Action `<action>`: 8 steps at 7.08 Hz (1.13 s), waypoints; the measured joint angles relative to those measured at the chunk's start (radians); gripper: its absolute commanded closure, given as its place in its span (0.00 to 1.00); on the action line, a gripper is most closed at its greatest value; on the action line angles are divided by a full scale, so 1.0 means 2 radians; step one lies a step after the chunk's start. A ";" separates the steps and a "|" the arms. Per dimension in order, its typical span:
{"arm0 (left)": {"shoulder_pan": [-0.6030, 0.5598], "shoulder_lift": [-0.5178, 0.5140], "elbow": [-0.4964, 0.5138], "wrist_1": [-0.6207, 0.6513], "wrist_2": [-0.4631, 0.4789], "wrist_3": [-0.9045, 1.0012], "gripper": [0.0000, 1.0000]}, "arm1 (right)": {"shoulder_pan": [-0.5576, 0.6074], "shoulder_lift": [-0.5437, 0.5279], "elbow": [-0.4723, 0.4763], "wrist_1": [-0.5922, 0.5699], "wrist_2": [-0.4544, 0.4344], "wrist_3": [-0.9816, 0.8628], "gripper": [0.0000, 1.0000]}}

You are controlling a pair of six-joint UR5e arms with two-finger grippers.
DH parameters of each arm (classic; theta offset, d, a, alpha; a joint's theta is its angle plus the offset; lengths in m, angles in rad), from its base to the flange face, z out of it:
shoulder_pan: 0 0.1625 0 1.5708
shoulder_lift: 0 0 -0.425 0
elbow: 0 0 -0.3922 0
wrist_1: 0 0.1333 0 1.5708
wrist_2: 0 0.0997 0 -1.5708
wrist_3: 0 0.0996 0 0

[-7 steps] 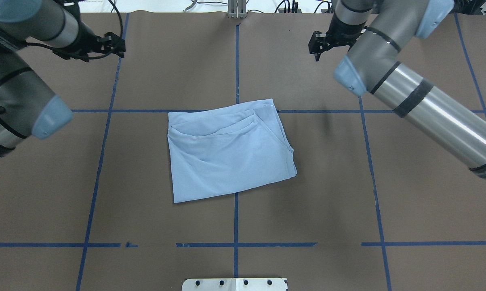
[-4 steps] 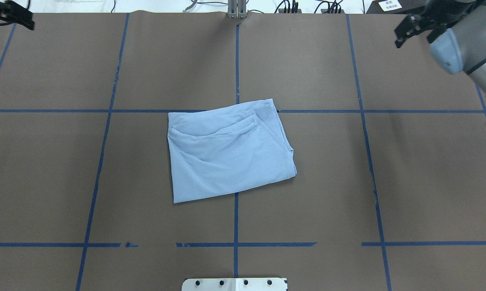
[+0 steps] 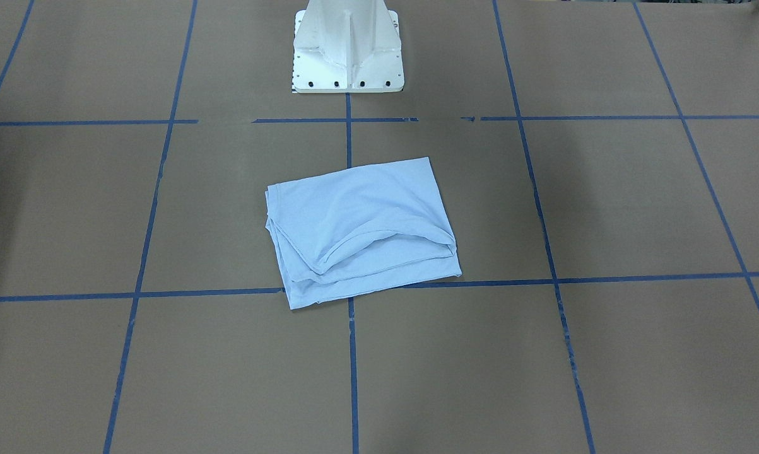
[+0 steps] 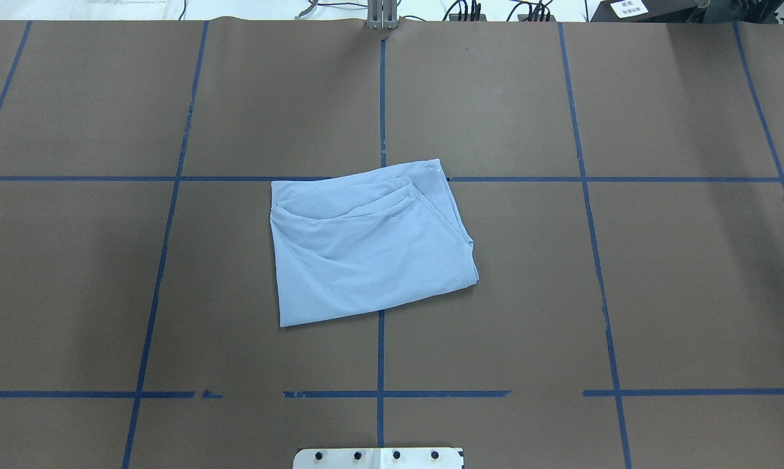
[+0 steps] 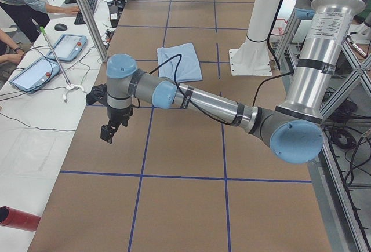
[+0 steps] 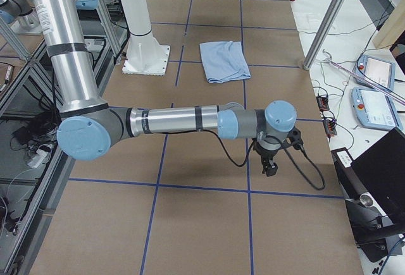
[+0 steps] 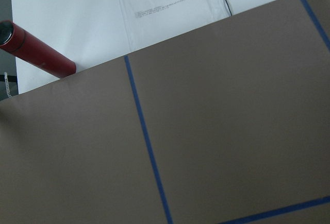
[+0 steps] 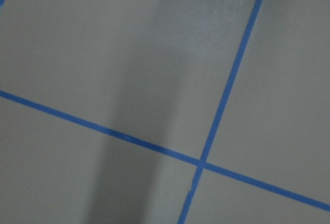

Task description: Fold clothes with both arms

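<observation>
The long table under brown paper (image 4: 691,293), marked into squares by blue tape lines (image 4: 580,98), takes up most of the room in front of me. The silver-grey tubular left arm with light blue joint caps (image 5: 214,104) stretches out low over the table's left end, and the matching right arm (image 6: 171,122) reaches out the same way over the right end, each with a black cable looping along it. Between them stands the white pedestal base (image 3: 347,50), bolted down at the robot's edge. The light blue T-shirt (image 4: 365,254) lies folded into a rough rectangle near the middle of the table, flat on the paper, straddling the centre tape line, its far edge touching a cross line; stacked folded layers show along that far side. It is well apart from both arms, and nothing touches it. The black left gripper (image 5: 107,135) hangs pointing down above bare paper near the operators' side, and the black right gripper (image 6: 270,169) does likewise at the other end; the left pair of fingers is open, but from these side angles I cannot tell how far the right pair is parted, and neither gripper has anything in it. A red cylinder (image 7: 36,54) stands on the white bench beside the table's edge.
</observation>
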 measured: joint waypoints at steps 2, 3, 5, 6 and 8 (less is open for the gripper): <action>-0.003 0.050 0.011 -0.032 -0.004 0.034 0.00 | 0.027 -0.048 0.026 -0.026 -0.001 -0.033 0.00; -0.002 0.062 0.038 -0.064 -0.004 0.039 0.00 | 0.031 -0.067 0.037 -0.030 -0.004 -0.033 0.00; -0.002 0.068 0.077 -0.099 -0.006 0.027 0.00 | 0.032 -0.084 0.044 -0.032 -0.006 -0.026 0.00; -0.001 0.070 0.080 -0.102 -0.007 0.001 0.00 | 0.032 -0.085 0.046 -0.032 -0.006 0.003 0.00; 0.003 0.070 0.065 -0.076 -0.030 -0.040 0.00 | 0.022 -0.084 0.054 -0.032 -0.005 0.070 0.00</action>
